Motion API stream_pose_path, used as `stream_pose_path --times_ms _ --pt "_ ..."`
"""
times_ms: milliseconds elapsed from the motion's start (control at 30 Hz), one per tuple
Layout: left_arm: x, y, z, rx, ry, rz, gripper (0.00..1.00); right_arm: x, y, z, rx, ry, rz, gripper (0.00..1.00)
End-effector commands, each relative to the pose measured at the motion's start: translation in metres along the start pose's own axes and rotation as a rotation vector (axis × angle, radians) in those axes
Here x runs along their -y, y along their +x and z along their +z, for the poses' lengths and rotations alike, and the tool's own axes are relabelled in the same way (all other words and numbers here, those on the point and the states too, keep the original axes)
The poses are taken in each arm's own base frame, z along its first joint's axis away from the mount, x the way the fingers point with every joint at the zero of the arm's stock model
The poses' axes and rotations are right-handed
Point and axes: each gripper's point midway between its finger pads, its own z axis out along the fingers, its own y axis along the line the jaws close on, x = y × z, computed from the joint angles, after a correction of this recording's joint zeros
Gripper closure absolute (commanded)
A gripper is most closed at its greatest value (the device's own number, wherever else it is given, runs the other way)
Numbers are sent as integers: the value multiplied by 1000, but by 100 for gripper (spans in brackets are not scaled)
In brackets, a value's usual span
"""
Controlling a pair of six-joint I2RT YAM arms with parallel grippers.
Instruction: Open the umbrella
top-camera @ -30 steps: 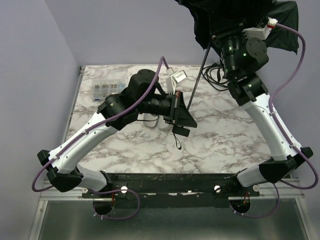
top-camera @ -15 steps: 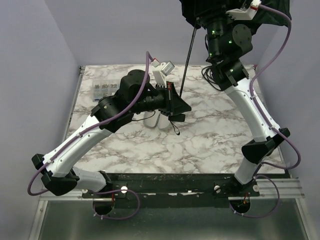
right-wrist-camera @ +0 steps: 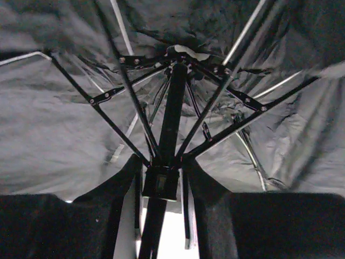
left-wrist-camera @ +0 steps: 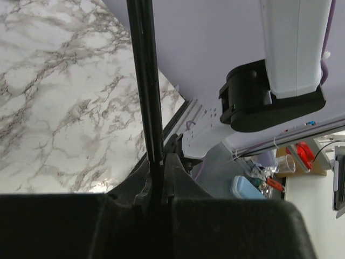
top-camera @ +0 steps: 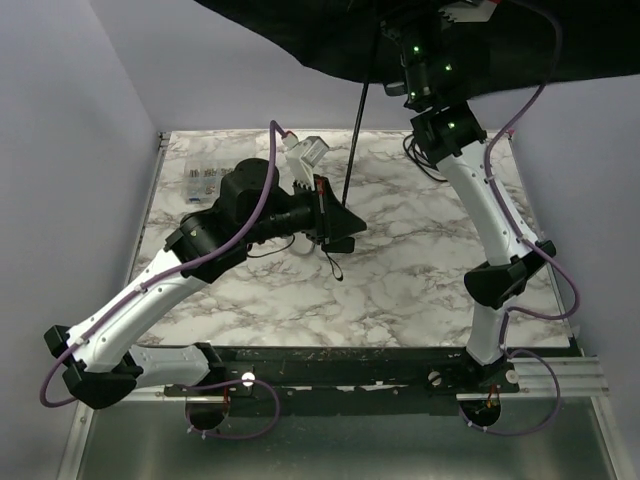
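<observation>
The umbrella stands upright with its black canopy (top-camera: 300,40) spread wide across the top of the top view. Its thin shaft (top-camera: 355,130) runs down to my left gripper (top-camera: 338,222), which is shut on the lower shaft above the table. The left wrist view shows the shaft (left-wrist-camera: 144,81) clamped between the fingers of the left gripper (left-wrist-camera: 159,164). A wrist strap (top-camera: 328,262) dangles below. My right gripper (top-camera: 405,25) is raised under the canopy. In the right wrist view the right gripper (right-wrist-camera: 160,167) is shut on the runner (right-wrist-camera: 160,186), with the ribs (right-wrist-camera: 116,94) fanned out.
A small clear compartment box (top-camera: 210,178) lies at the table's back left. A coiled black cable (top-camera: 425,155) lies at the back right, behind the right arm. The lilac wall is close behind, and the marble table (top-camera: 420,270) ends at a metal rail in front.
My right gripper has risen along the shaft with the runner, and the canopy has spread from a bunched bundle to wide open. My left gripper and the shaft shifted a little left.
</observation>
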Motion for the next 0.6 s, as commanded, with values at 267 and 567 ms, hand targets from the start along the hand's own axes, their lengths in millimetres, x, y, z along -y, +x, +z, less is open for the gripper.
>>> stream_pose_path --times_ms 267,567 --pt "23 160 -88 -734 132 -130 100 108 -192 5 620 269 -46 99" --pt "9 172 -91 -749 83 -134 100 107 -224 5 656 212 -21 99"
